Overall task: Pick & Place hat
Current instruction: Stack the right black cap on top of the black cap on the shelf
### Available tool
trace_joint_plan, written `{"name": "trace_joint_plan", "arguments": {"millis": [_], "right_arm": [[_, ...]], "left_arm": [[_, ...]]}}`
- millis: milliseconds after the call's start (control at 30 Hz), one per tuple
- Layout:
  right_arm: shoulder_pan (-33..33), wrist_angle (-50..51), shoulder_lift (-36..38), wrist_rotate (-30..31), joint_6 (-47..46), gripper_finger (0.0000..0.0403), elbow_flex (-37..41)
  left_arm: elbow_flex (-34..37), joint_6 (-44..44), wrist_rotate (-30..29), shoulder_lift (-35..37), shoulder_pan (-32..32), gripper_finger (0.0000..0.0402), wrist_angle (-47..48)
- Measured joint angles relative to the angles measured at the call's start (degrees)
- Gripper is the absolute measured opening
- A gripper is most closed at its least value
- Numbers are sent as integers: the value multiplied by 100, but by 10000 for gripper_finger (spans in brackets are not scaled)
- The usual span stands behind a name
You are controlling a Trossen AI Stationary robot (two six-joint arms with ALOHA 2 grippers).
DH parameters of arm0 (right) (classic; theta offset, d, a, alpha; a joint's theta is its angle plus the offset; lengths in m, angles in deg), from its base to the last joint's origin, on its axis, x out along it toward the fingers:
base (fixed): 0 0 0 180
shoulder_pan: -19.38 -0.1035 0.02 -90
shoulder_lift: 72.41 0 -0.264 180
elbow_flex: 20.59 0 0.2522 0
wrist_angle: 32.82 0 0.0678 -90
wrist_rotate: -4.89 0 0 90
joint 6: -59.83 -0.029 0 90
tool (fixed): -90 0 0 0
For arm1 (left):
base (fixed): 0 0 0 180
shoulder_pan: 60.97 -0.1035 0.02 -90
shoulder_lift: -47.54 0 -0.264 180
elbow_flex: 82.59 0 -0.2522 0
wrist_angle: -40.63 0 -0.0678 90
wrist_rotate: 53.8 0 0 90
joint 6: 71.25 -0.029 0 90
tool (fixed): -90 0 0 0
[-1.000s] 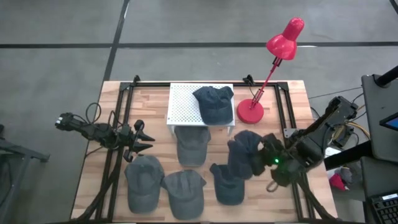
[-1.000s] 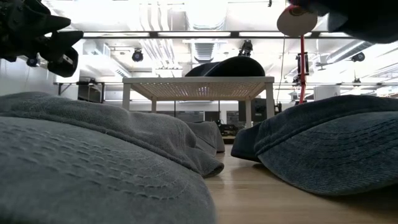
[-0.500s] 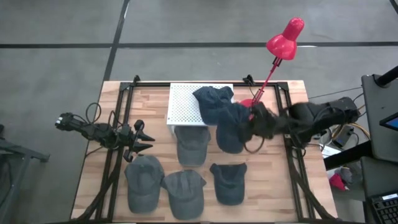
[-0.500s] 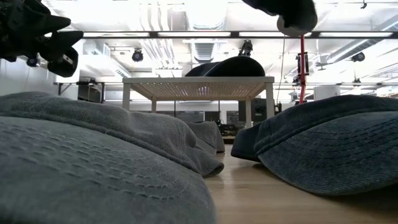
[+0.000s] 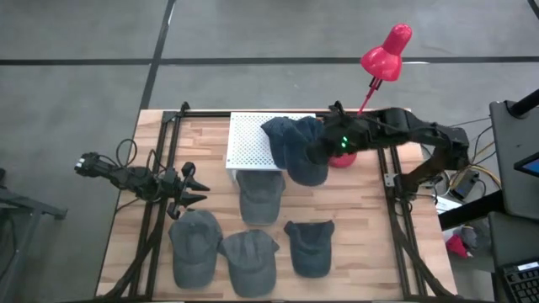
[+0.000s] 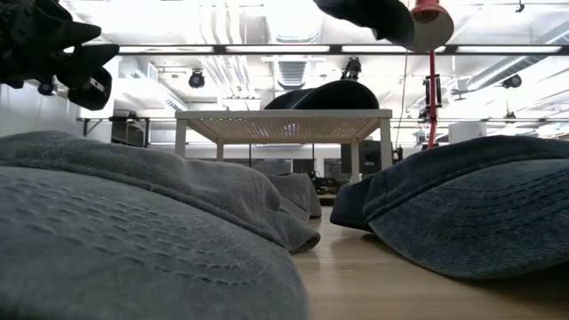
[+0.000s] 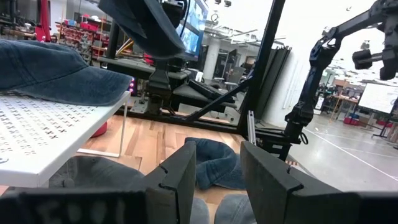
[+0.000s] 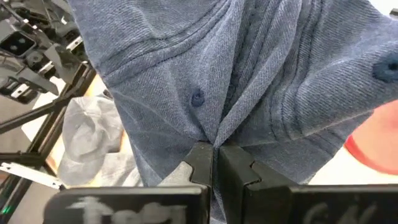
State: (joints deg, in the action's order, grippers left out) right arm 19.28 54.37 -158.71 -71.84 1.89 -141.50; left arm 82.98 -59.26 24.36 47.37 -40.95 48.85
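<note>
My right gripper [image 5: 323, 151] hovers above the right edge of the white perforated stand [image 5: 248, 143], shut on a blue denim cap [image 5: 306, 165]; the low view shows that cap [image 6: 373, 13] high in the air. A second dark blue cap [image 5: 281, 133] lies with its crown up on the stand and shows in the low view [image 6: 324, 94] too. My left gripper [image 5: 195, 190] waits open at the table's left side, above the wood, touching nothing. My right gripper [image 8: 216, 149] pinches a gathered fold of the cap's crown [image 8: 219, 132], close to a small stitched eyelet, between its two fingers. The cloth bunches into creases at the fingers. The cap is lifted clear and hangs below the gripper, over the stand's right edge.
Three grey caps [image 5: 259, 198], [image 5: 195, 246], [image 5: 249, 261] and a blue one [image 5: 310, 247] lie on the near half of the wooden table [image 5: 370, 227]. A red desk lamp [image 5: 385, 52] stands right of the stand, its base [image 5: 344, 158] just behind the right arm.
My right gripper has swung from the table's near right part toward the far edge and left, up to the white stand, carrying the blue cap clear of the table. The cap now hangs partly over the stand's right edge. The left arm has kept still.
</note>
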Motion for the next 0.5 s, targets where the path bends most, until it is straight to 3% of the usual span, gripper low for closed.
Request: {"name": "trace_joint_plan", "arguments": {"millis": [500], "right_arm": [[1159,1091,-1884,-650,739,8,-2298]], "left_arm": [[-1,-1,0,0,0,129,1]]}}
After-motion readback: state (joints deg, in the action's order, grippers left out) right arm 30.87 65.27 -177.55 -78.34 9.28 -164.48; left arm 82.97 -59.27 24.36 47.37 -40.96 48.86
